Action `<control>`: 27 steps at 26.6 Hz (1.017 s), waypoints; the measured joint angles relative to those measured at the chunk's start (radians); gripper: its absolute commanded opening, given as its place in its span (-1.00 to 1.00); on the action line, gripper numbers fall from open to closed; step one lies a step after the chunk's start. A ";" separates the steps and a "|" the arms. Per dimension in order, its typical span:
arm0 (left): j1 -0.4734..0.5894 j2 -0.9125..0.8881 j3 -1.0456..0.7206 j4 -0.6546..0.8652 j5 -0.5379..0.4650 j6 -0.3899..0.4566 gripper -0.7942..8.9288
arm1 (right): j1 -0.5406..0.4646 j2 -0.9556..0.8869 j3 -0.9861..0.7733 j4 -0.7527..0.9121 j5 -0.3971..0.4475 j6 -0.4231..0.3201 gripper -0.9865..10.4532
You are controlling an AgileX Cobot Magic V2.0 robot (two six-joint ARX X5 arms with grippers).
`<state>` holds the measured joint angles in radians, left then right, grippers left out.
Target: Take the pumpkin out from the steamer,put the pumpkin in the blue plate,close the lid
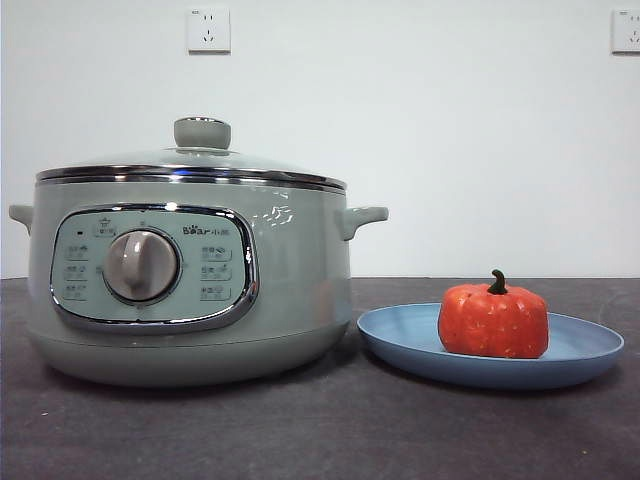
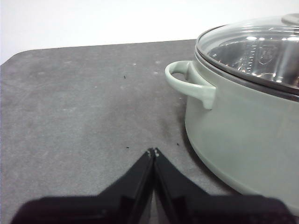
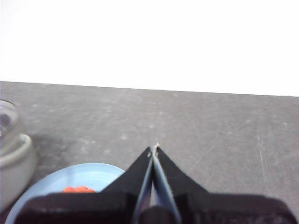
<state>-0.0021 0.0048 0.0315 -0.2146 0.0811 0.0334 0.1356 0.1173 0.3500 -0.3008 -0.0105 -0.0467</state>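
The pumpkin (image 1: 493, 320) sat on the plate (image 1: 400, 340), lower right. The lid (image 1: 190, 165) covered the steamer (image 1: 300, 290), left. My left gripper (image 2: 153, 151) and right gripper (image 3: 155, 148) were clenched, empty.

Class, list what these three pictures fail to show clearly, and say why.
- Steamer panel labels: front view, too small to read.
- Pumpkin: right wrist view, mostly hidden behind the right gripper.
- Lid knob: left wrist view, cut off by the edge.

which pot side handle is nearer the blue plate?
The steamer's side handle on the plate's side, jutting out above the blue plate's rim. The other handle is across the pot, away from the plate.
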 measured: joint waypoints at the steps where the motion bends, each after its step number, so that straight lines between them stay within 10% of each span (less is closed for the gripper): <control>1: 0.000 0.000 0.000 0.000 0.000 0.000 -0.84 | -0.016 -0.012 -0.036 0.027 -0.024 -0.003 -0.83; 27: 0.000 0.000 0.000 0.000 0.000 0.000 -0.84 | -0.037 -0.113 -0.309 0.087 -0.040 0.017 -0.83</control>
<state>-0.0021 0.0048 0.0315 -0.2146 0.0814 0.0334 0.0986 0.0040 0.0406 -0.2142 -0.0502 -0.0299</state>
